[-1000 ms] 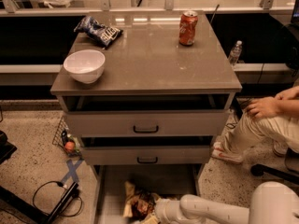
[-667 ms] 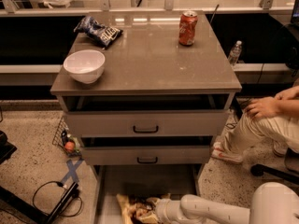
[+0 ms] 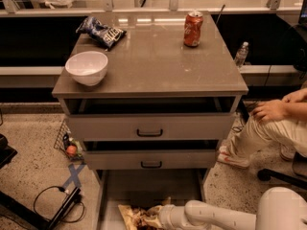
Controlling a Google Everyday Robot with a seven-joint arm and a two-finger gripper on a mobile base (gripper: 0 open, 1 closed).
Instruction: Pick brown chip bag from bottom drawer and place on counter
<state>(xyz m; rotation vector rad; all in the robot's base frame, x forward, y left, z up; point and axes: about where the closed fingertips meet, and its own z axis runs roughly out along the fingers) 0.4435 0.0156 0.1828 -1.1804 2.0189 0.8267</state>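
The brown chip bag point(image 3: 138, 215) lies crinkled on the grey floor of the open bottom drawer point(image 3: 144, 188), at the picture's lower edge. My white arm reaches in from the lower right, and my gripper point(image 3: 154, 216) is at the bag's right side, touching it. Its tips are hidden by the bag. The counter point(image 3: 153, 63) is the grey-brown top of the cabinet above.
On the counter stand a white bowl point(image 3: 87, 67), a dark blue chip bag point(image 3: 101, 31) and a red soda can point(image 3: 193, 28). Two upper drawers with black handles point(image 3: 149, 132) overhang the bottom drawer. A seated person point(image 3: 273, 123) is at the right. Cables and a small basket point(image 3: 67, 143) lie at the left.
The brown chip bag has shifted forward and left in the bottom drawer. The counter items have not moved.
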